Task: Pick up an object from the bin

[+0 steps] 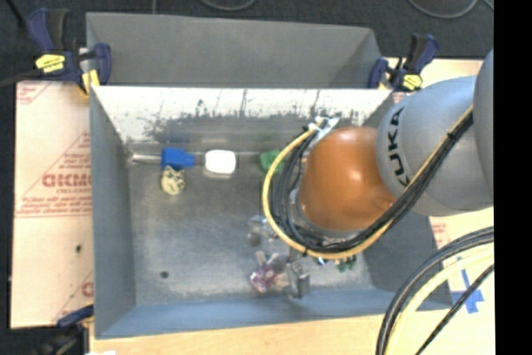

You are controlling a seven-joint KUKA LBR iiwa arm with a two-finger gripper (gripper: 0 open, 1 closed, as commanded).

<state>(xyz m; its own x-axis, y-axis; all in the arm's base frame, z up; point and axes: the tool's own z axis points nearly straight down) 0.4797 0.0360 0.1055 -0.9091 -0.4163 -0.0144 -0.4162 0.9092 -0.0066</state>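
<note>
Gripper [284, 272] low at lower centre, beside purplish thing [265, 280]; grip state untellable. Probably approach step; next: close, lift.

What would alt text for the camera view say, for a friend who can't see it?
A robot arm reaches from the right into a grey bin, its gripper by the near wall, beside a small purple thing. By the far wall lie a blue piece, a white block, a yellowish lump and a green thing.

One camera, above bin [112, 204], tilted view, whole bin framed
</note>
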